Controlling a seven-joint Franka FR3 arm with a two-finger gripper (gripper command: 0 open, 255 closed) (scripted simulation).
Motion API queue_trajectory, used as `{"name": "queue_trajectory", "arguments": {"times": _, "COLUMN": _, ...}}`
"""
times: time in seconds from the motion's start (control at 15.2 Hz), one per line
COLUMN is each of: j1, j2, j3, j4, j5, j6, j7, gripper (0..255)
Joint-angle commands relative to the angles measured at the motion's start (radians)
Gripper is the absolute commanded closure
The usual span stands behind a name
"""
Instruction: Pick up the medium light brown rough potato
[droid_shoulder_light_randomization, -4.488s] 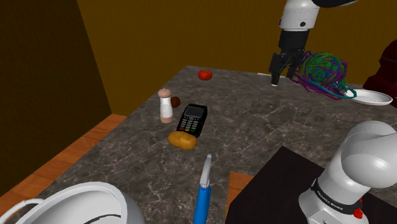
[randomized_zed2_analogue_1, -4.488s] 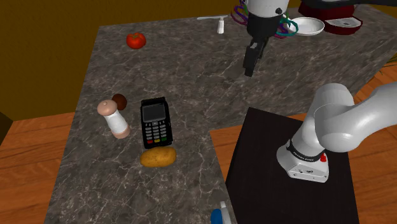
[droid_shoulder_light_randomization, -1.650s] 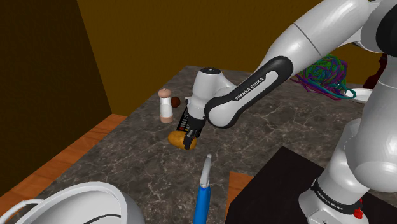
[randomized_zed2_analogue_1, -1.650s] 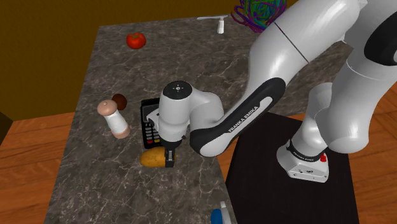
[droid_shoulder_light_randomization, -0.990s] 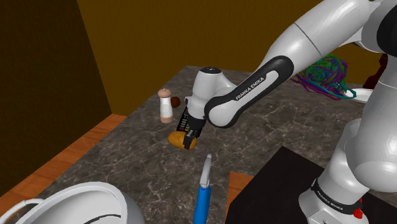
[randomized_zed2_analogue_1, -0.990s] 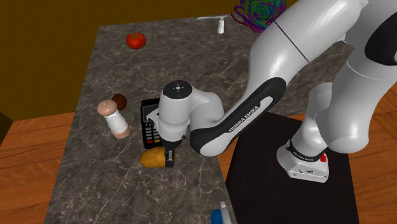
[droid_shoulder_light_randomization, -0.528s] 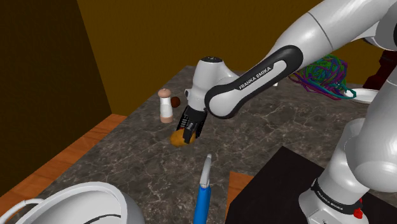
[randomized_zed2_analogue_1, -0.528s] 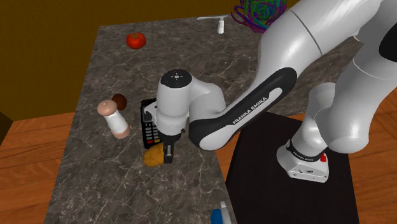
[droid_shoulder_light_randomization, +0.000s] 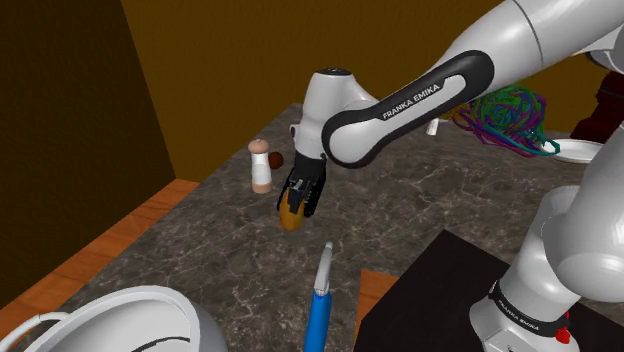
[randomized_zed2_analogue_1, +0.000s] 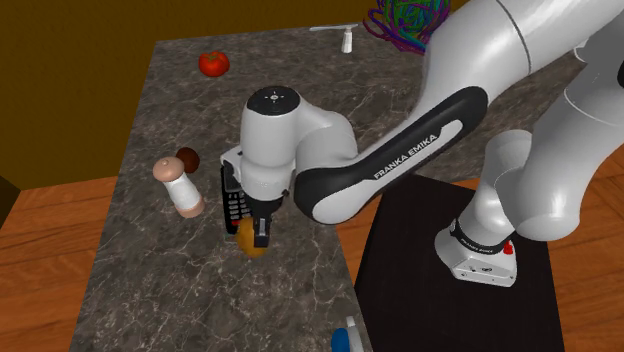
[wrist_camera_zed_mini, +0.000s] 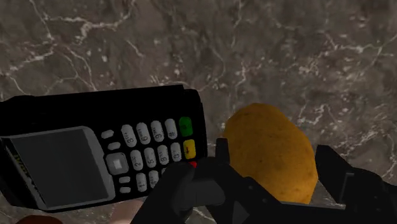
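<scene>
Lifted since a moment ago, the orange-brown oval potato (droid_shoulder_light_randomization: 291, 216) hangs above the dark marbled table (droid_shoulder_light_randomization: 420, 200), your black fingers (wrist_camera_zed_mini: 335, 172) clamped on it, so the pick looks done.

A dark grey, white-veined stone bench (droid_shoulder_light_randomization: 420, 200) stands before an ochre wall (droid_shoulder_light_randomization: 230, 50); a darker brown wall (droid_shoulder_light_randomization: 60, 120) adjoins at the shoulder view's left, above a wooden floor (droid_shoulder_light_randomization: 110, 245).

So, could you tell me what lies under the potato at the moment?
Clasped by the gripper, the potato hangs over dark marbled counter, beside the card terminal. The patch straight beneath it is hidden.
</scene>
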Motion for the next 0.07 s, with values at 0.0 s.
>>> {"name": "queue_trajectory", "arguments": {"times": 0.0, "j1": 0.000, "j2": -0.008, "j3": 0.000, "j4": 0.000, "j5": 0.002, "j6": -0.008, "j7": -0.002, "gripper": 255}}
